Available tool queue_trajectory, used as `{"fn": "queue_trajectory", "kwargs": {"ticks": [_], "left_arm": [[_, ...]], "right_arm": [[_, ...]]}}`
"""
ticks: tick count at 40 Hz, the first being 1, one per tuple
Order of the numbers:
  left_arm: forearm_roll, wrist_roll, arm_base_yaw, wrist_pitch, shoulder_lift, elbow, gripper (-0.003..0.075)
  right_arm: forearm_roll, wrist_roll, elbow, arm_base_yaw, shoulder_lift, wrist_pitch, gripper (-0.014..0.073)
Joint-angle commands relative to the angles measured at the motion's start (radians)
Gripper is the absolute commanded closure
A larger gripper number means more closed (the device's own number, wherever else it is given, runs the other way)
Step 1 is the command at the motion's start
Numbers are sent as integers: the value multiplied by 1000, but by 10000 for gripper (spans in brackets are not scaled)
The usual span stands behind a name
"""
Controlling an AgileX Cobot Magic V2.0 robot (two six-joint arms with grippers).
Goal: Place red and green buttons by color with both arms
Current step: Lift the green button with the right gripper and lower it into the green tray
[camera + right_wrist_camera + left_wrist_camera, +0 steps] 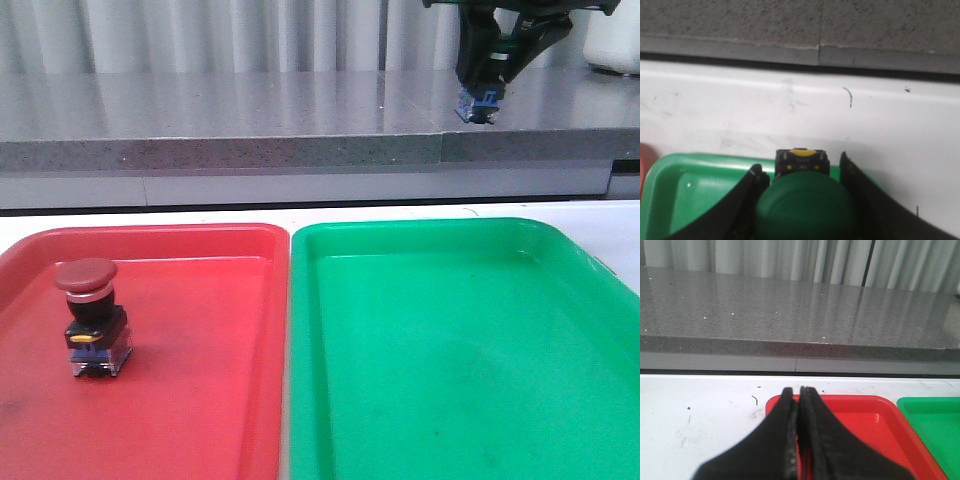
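Note:
The red button (86,279) stands upright in the left part of the red tray (200,400). High above the far edge of the green tray (450,380) hangs my right gripper (478,85), shut on the green button (480,104), whose blue base pokes out below the fingers. In the right wrist view the green button's (805,210) cap fills the space between the fingers of that gripper (800,167), over the green tray's (690,195) corner. My left gripper (799,389) is shut and empty, held level well short of the red tray's (865,420) far corner; it is outside the front view.
A grey stone ledge (250,130) runs behind the white table (700,415), with pale curtains beyond it. A white object (612,40) sits on the ledge at the far right. The two trays lie side by side, nearly touching.

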Motion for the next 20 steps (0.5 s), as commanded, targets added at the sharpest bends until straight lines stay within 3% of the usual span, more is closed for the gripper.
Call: {"fn": "queue_trajectory", "kwargs": {"ticks": [1,10,20], "left_arm": [[-6,2,-2,-79,13,-26,740],[-6,2,-2,-79,13,-26,740],[-6,2,-2,-79,13,-26,740]], "right_arm": [[-14,-14,107,28,-150,-93,458],[-12,-14,421,136,-291,-147,458],[-12,9,575,197,-266,-250,458]]}}
